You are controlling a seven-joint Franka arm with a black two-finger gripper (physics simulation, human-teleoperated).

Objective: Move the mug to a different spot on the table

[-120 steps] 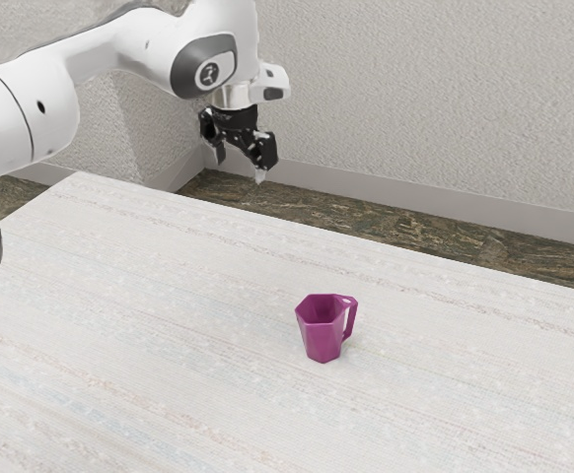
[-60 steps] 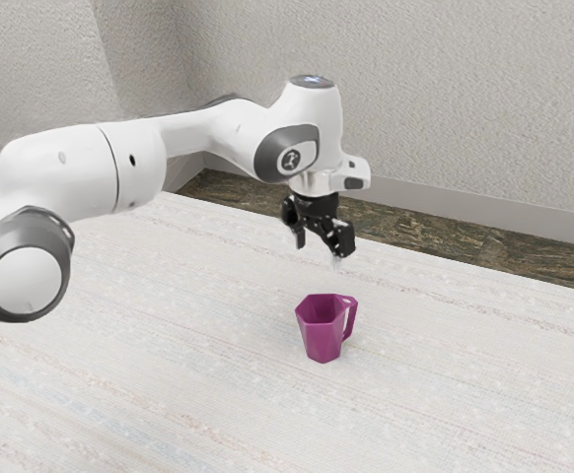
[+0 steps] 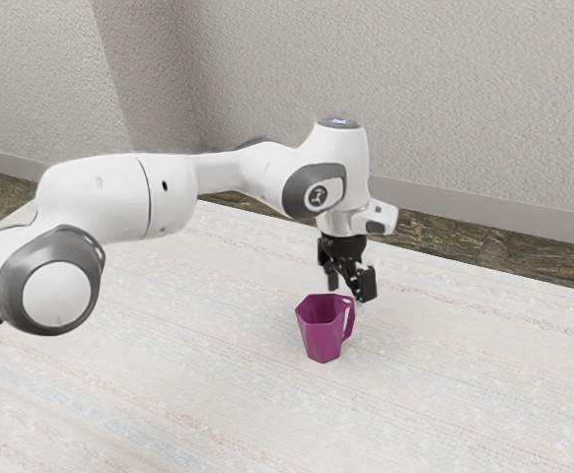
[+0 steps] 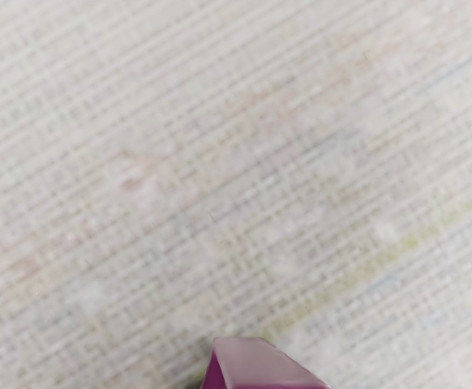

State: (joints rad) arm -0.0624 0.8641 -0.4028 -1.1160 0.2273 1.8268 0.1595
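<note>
Looks like the approach step, no grasp yet. Got the fingers (image 3: pixel 367 286) spread apart and gripping nothing, hanging just above the purple mug (image 3: pixel 323 330) at about its 1 o'clock, over the handle (image 3: pixel 352 310) side. Sits upright on the table (image 3: pixel 149 384), a bit toward 5 o'clock from the middle in the exterior view. Peeks in just under the hand in the wrist view too.

Next up, probably: nudge toward 7 o'clock, line up on one wall of the rim, drop, then close. Worth watching that handle on the way down.

No obstacle near the mug. Just floor (image 3: pixel 484 246) and wall (image 3: pixel 445 89) out at 12 o'clock, well apart.
</note>
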